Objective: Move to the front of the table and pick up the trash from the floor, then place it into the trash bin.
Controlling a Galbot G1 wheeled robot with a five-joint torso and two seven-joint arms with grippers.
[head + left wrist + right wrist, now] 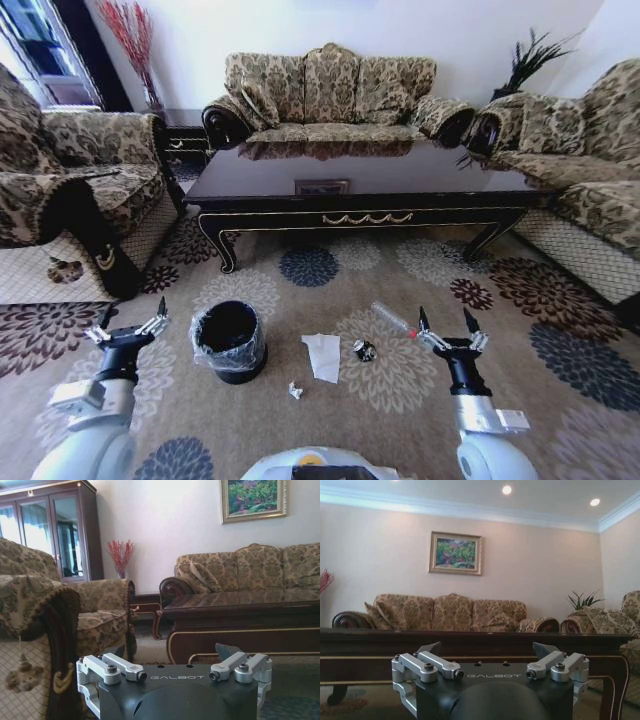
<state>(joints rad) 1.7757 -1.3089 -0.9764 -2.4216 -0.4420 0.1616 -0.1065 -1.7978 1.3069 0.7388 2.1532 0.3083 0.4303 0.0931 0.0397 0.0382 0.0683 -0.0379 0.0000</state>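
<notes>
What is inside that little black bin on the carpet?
The trash bin holds a crinkly clear plastic liner folded over its rim. Inside looks dark, with no litter visible; the very bottom is too shadowed to make out.

The coffee table (360, 180) is long, low and dark, its glossy top mirroring the sofa behind it; gold scroll trim runs along its front and its legs curve outward. On the patterned carpet in front of it stands the trash bin (229, 342), small, round and black, upright, with a crinkly clear bag folded over its rim. Just beside it lies a flat white napkin (323, 356). A small dark and silvery crumpled wrapper (364, 350) sits close by the napkin on its far side from the bin. A slim clear bottle (393, 319) with a red cap lies on its side nearer the table. A tiny pale scrap (295, 390) rests apart, near the napkin's lower corner.
</notes>
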